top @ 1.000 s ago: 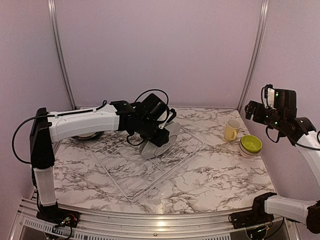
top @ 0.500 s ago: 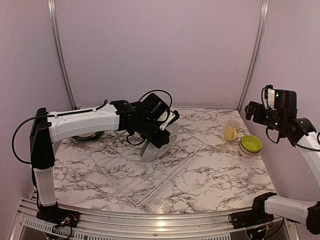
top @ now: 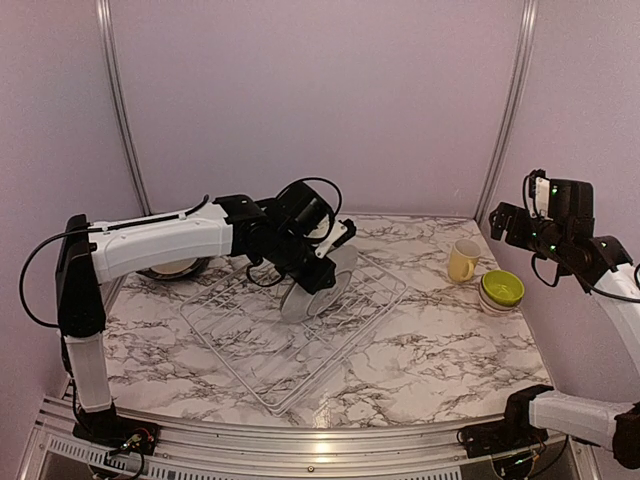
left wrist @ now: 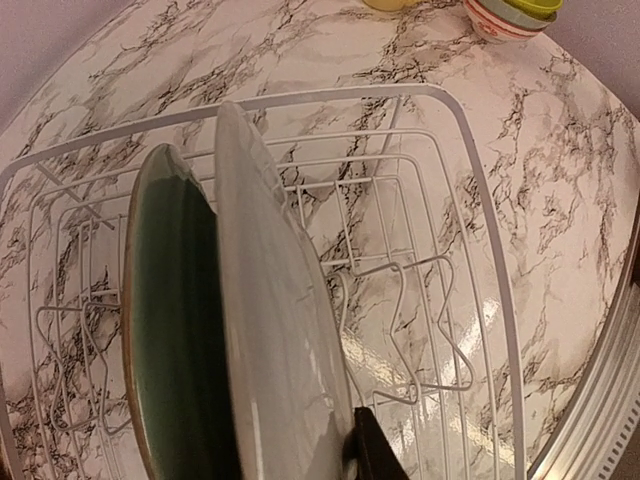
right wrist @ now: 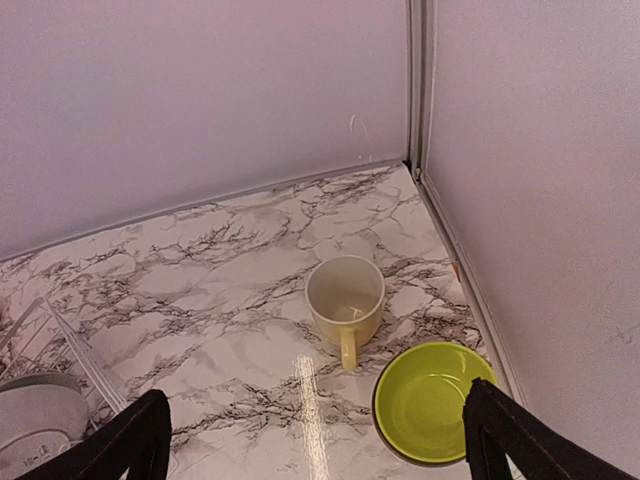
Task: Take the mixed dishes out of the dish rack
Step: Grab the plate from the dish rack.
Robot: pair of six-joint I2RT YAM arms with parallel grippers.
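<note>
Pinching the round whitish plate (left wrist: 275, 320) by its rim in the left claw (top: 322, 257), on edge above the dish rack (top: 262, 345) wires, with face running straight away from the claw. Crowding a dark plate (left wrist: 175, 330) just beside it, contact impossible to tell. Hanging the right claw (right wrist: 315, 400) spread wide, well apart, over the pale yellow mug (right wrist: 345, 297) and lime-green bowl (right wrist: 430, 400). Probably needing a lift along the plate's own plane.

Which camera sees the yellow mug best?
The right wrist view: the pale yellow mug sits mid-picture, seen from above, its inside and handle clear. The top external view shows it small, at the far right. The left wrist view catches only a yellow sliver at the top edge.
</note>
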